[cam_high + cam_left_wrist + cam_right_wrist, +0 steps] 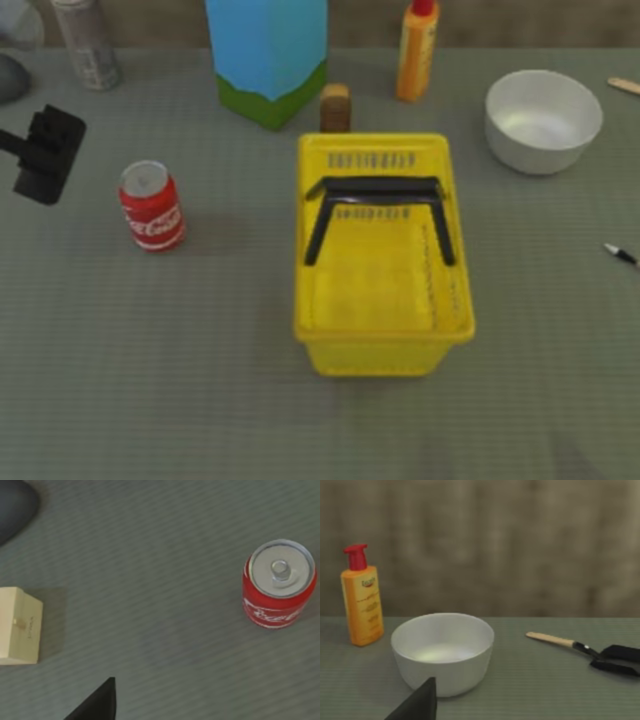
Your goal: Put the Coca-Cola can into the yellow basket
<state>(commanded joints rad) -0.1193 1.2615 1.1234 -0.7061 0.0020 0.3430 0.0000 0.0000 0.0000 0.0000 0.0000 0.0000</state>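
At the table's left edge you see the left gripper hovering, finger state impossible to tell, with the Coca-Cola can upright just to its right, untouched, and the yellow basket farther right at centre, its black handles folded across.

Left tool: matte black, blocky, angular, stepped top edges, no markings visible; dark wedge-shaped finger tip in left wrist view
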